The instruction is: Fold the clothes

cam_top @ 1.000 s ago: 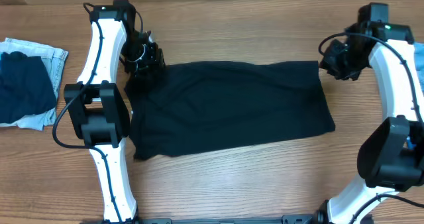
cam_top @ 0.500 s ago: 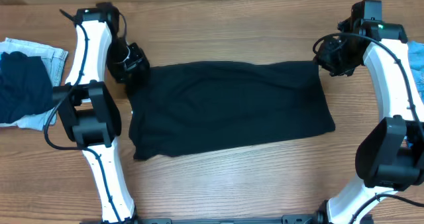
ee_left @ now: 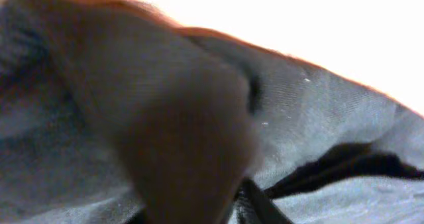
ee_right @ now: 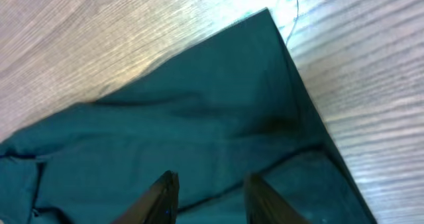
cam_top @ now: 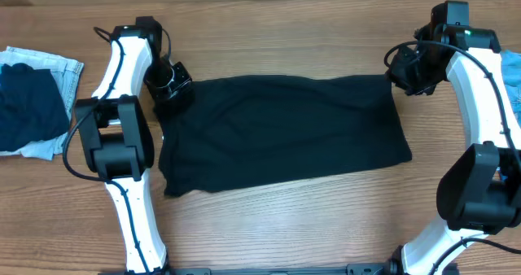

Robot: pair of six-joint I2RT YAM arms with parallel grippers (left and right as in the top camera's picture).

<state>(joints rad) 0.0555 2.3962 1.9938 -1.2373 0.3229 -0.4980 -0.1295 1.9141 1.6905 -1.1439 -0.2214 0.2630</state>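
**Both arms at the far corners of the black garment**

A black garment (cam_top: 281, 133) lies spread flat in the middle of the wooden surface (cam_top: 285, 226). It forms a wide, roughly rectangular shape whose long side runs from left to right. Its near left corner hangs a little lower than the rest of the near edge.

The left fingers (cam_top: 172, 86) sit at the garment's far left corner, right over the cloth. In the overhead view they are dark against the dark fabric. In the left wrist view, blurred cloth (ee_left: 331, 118) and a brown, out-of-focus shape pressed close to the lens fill almost the whole frame. I cannot tell whether these fingers are parted or closed, or whether they have hold of the cloth.

The right fingers (cam_top: 404, 73) are at the far right corner. In the right wrist view they stand clearly apart at the bottom of the frame, with the garment (ee_right: 199, 124) lying flat beneath and ahead of them and nothing pinched between them. The corner points away from the camera, and a loose thread (ee_right: 291, 5) curls off its tip onto the bare wood (ee_right: 99, 25).

At the left edge of the surface, well apart from the black garment, sits a pile of clothes (cam_top: 32, 100), with a dark navy piece lying on top of pale denim. A strip of blue fabric (cam_top: 513, 72) shows at the right edge, behind the right arm.
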